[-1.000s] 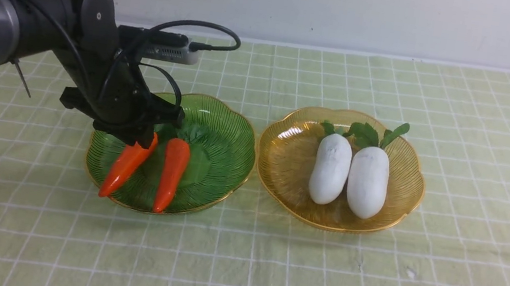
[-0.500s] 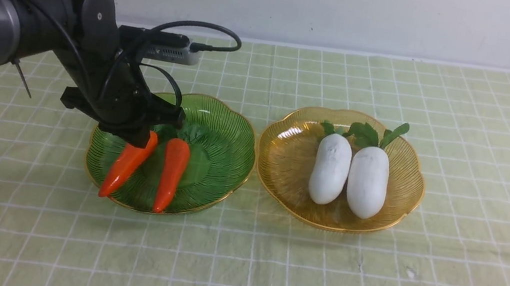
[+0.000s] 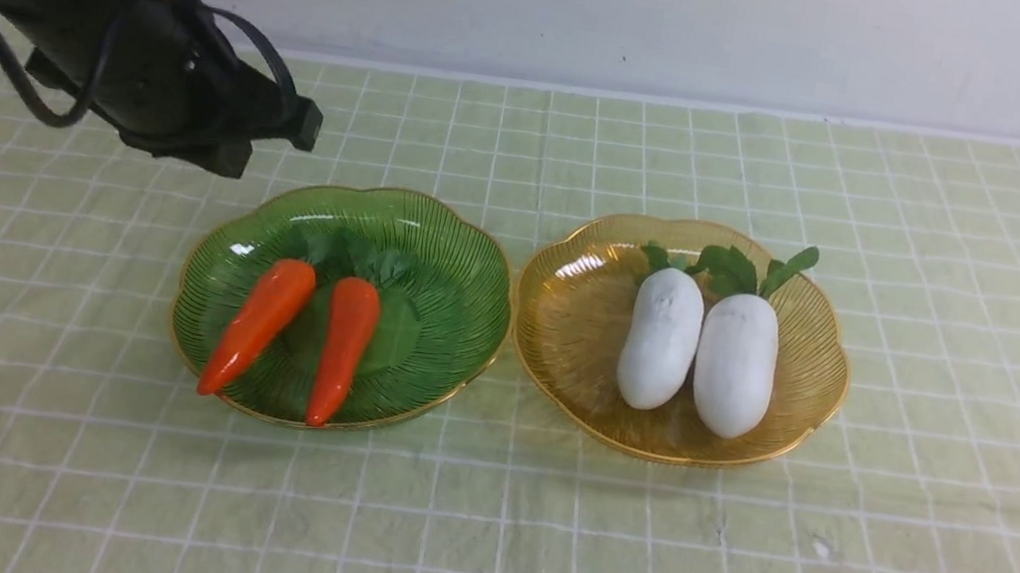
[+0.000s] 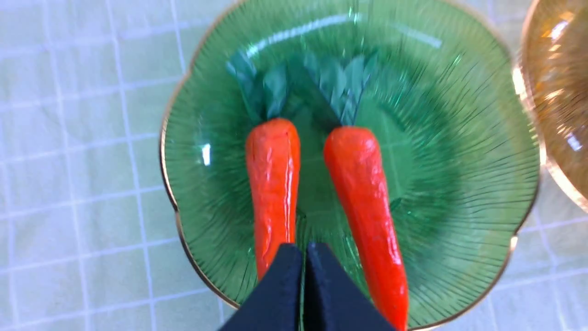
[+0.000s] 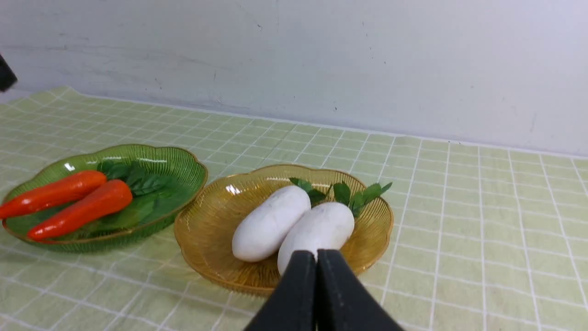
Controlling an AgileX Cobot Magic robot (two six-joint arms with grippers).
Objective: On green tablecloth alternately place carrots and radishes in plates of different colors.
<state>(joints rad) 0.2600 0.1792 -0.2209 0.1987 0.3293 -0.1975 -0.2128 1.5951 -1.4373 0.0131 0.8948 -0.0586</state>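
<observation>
**Carrots in green plate, radishes in amber plate**

Two glossy orange carrots [image 3: 300, 336] lie side by side in the translucent green ribbed plate [image 3: 462, 269], left of centre. Two plump white radishes [image 3: 700, 353] lie touching in the amber plate [image 3: 563, 335] beside it. Both plates sit on the pale green checked tablecloth [image 3: 974, 295]. The left end effector [image 4: 303, 250], upper left, is pressed together and empty; the right end effector [image 5: 316, 257] likewise.

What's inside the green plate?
Two carrots lie side by side in the green plate, leafy tops toward the wall. Their bodies cover only a small part of the plate; nothing else lies in it.
</observation>
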